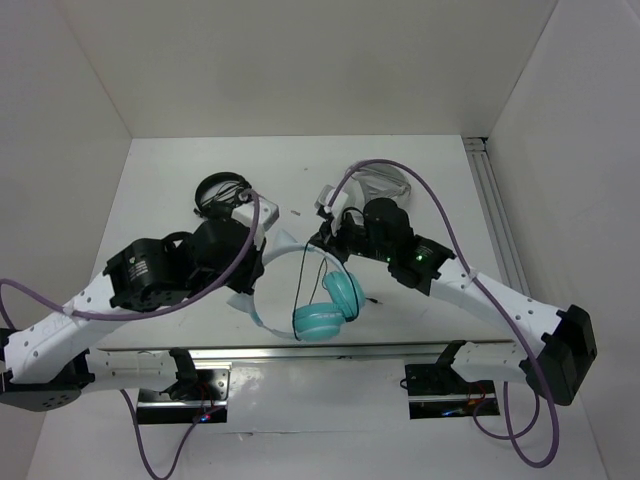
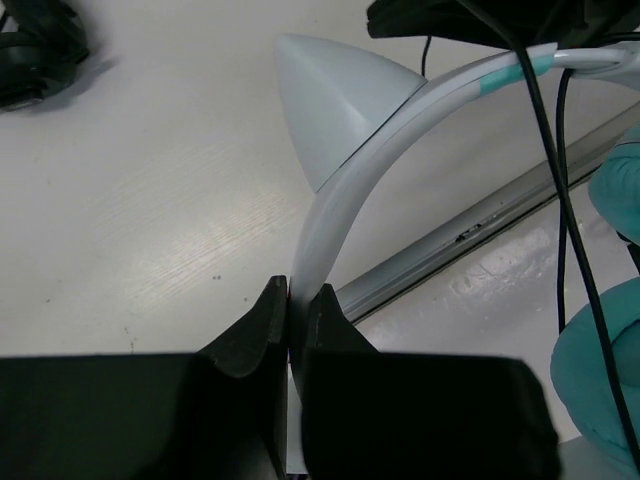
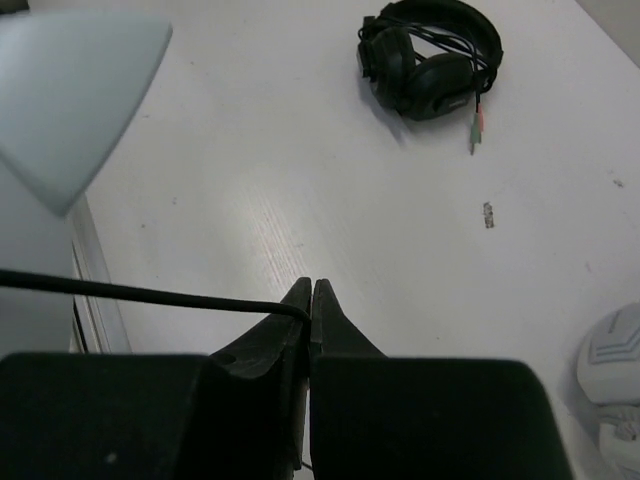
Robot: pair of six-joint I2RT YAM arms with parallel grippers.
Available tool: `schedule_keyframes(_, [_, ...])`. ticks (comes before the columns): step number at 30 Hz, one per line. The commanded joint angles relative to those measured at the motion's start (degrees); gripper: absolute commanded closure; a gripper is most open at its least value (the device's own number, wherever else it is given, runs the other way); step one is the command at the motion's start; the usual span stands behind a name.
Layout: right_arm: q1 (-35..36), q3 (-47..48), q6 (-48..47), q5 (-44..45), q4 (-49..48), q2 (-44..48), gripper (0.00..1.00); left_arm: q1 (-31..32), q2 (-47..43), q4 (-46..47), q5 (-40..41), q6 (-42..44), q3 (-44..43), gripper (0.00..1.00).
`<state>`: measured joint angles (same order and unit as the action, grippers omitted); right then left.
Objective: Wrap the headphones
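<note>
**Top external view.** The over-ear headphones (image 1: 328,305), with teal round ear cups, a pale translucent headband and a thin black cable, are between the two arms, over the near part of the white table (image 1: 180,180). The left gripper (image 1: 258,262) meets the headband from the left. The right gripper (image 1: 322,240) sits at the band's far right side. All-black headphones (image 1: 222,192) and white and grey headphones (image 1: 380,185) lie farther back, apart from them.

**Left wrist view.** The left gripper (image 2: 295,300) is clamped narrowly on the headband (image 2: 350,170), below its pale cone-shaped ear (image 2: 335,100). The ear cups (image 2: 600,370) show at the right edge, crossed by the cable (image 2: 560,150).

**Right wrist view.** The right gripper (image 3: 308,290) is closed to a sliver, pinching the cable (image 3: 150,293), which runs straight leftwards out of frame.
</note>
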<state>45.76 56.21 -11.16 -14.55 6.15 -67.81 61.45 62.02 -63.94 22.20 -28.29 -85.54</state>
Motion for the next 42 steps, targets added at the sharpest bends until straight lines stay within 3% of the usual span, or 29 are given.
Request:
schedule_keyframes(1, [-1.46,-3.02,2.11,1.01,-8.17,1.54,1.0,0.6,-2.17,0.92,4.16,-4.83,-6.64,1.0])
schedule_keyframes(11, [-2.52,-7.95,5.79,0.76,-15.56,2.34,1.0,0.6,1.35,-1.11,3.91,-5.98,-10.89,1.0])
schedule_keyframes(15, [-2.52,-8.91,7.64,-2.59,-18.97,0.14,0.76,0.6,-1.02,3.64,0.4,-6.77,-9.74,1.0])
schedule_keyframes(16, [-2.52,-9.62,9.38,-3.38,-22.47,-0.65,0.59,0.6,-1.02,4.78,-0.74,-6.77,-9.74,1.0])
schedule_keyframes(17, [-3.04,-10.32,10.18,-5.39,-24.5,-1.53,0.52,0.6,-1.55,4.79,-1.27,-7.47,-9.74,1.0])
schedule_keyframes(21, [-3.04,-12.26,15.37,-9.88,-34.17,-7.06,0.4,0.6,-1.55,5.5,-0.41,-8.71,-10.79,1.0])
schedule_keyframes(29, [-3.04,-18.85,26.09,-14.37,-57.28,-23.3,0.4,0.6,-2.69,1.81,16.7,-21.35,-14.57,1.0])
schedule_keyframes(35, [-0.5,-18.85,29.43,-15.6,-65.99,-36.22,0.49,0.6,-1.74,1.8,21.22,-26.37,-18.6,1.0])
schedule_keyframes(39, [-0.49,-16.84,30.23,-15.07,-69.25,-42.38,0.76,0.6,2.4,-2.66,23.32,-28.31,-24.14,1.0])
schedule_keyframes(40, [-0.49,-16.22,30.23,-14.55,-69.78,-43.01,0.9,0.08,2.4,-2.68,23.33,-29.18,-24.67,1.0])
schedule_keyframes(42, [-0.49,-16.74,30.84,-12.97,-70.4,-43.02,0.99,-1.15,3.02,-2.68,23.33,-29.19,-24.68,1.0])
